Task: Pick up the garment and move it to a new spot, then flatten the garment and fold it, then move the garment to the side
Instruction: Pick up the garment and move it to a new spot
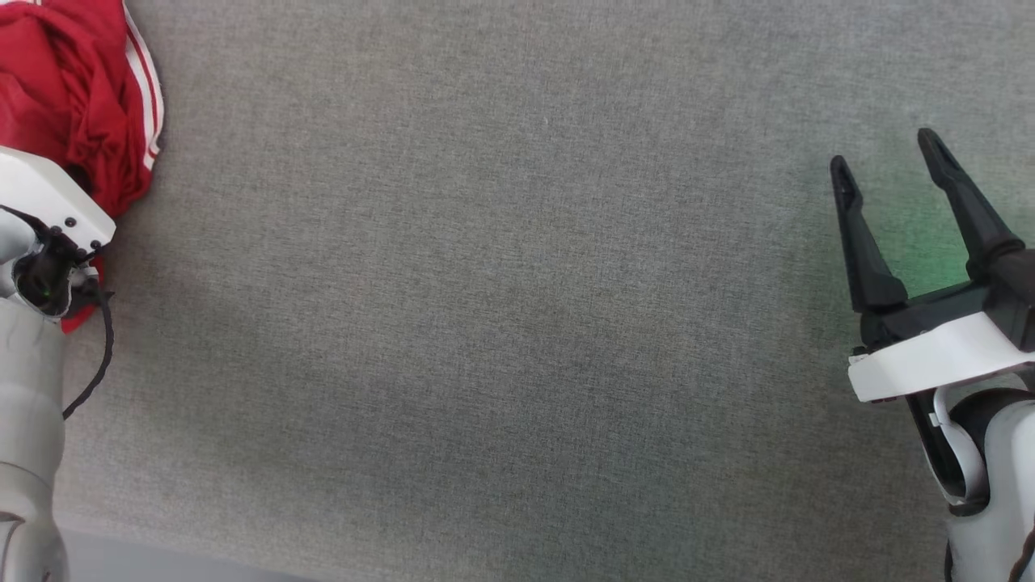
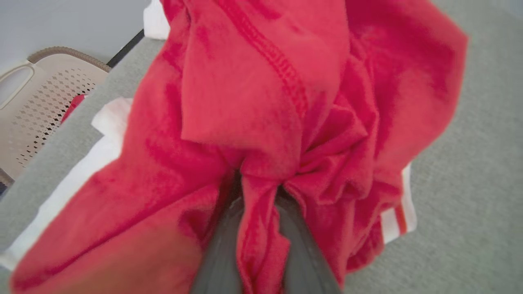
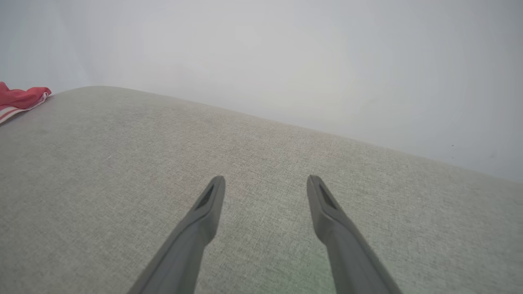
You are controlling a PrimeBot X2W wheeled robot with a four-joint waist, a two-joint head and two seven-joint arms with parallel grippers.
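Note:
The garment (image 1: 77,97) is a bright red crumpled heap with thin white stripes at the far left of the grey surface. In the left wrist view the garment (image 2: 261,102) bunches right in front of the camera, and a fold of red cloth is pinched between the two dark fingers of my left gripper (image 2: 259,185), which is shut on it. In the head view the left wrist's white housing (image 1: 44,202) covers part of the cloth. My right gripper (image 1: 885,158) hovers at the right, open and holding nothing. The right wrist view catches the garment's (image 3: 20,98) edge far left.
The grey fabric-covered surface (image 1: 517,323) stretches wide between the two arms. A beige perforated basket (image 2: 45,102) stands beyond the surface's edge, with a bit of red cloth seen through its holes. A pale wall (image 3: 286,53) lies beyond the far edge.

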